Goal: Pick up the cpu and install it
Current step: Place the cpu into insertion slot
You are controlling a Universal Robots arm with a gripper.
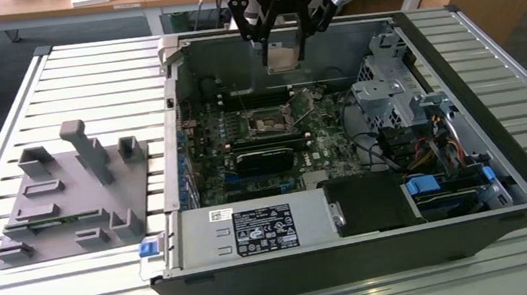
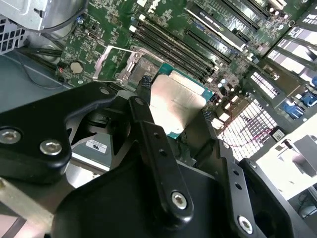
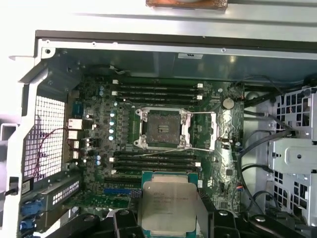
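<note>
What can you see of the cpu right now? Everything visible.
The cpu, a small flat square chip with a dull silvery-grey metal lid and a thin greenish rim, is clamped in the black gripper, whose fingers press two opposite edges. It hangs in the air over the open black computer case, lid towards both wrist cameras, apart from the square motherboard socket, which lies open and empty. Nothing else touches it.

Open computer case (image 1: 353, 269) lying under the gripper (image 1: 283, 57), green motherboard (image 1: 326, 140) showing below it, grey tray (image 1: 61, 203) sitting well aside on slatted table (image 1: 92, 77).
</note>
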